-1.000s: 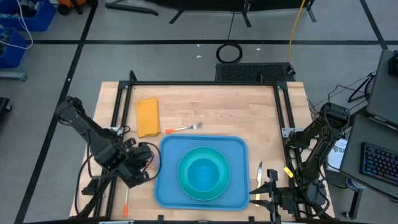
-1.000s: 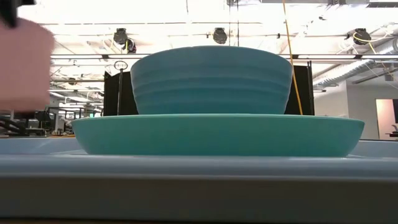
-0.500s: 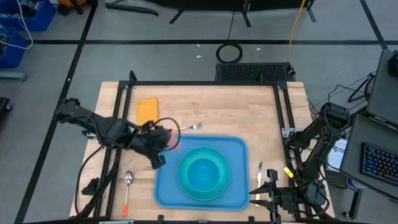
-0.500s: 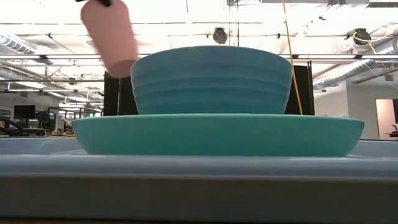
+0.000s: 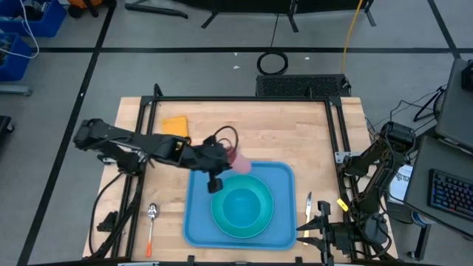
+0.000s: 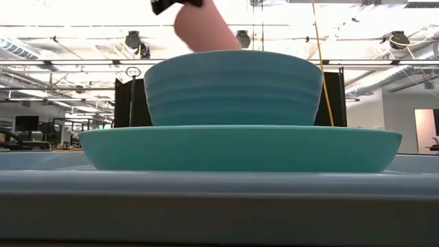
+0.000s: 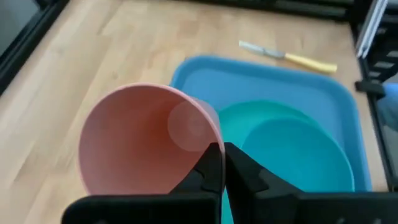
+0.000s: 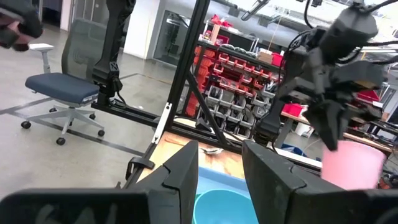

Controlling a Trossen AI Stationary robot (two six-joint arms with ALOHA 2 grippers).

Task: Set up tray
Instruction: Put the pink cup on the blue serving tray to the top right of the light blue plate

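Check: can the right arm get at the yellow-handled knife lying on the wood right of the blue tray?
Probably yes. The yellow-handled knife lies bare on the wood beside the large blue plastic tray, uncovered, and the right gripper, open and empty, waits just near of it.

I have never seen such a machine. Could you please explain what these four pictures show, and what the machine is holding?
It is a robot with two dark arms at a wooden table. One picture looks down from above, one looks level across the table, and two come from cameras on the wrists.

The left end effector is shut on the rim of a pink plastic cup, carried above the far edge of the large flat blue plastic tray. On the tray a round turquoise plate holds a round turquoise bowl.

A yellow folded cloth and a spoon with an orange handle lie left of the tray; a yellow-handled knife lies right of it. The right end effector waits, open, at the near right edge.
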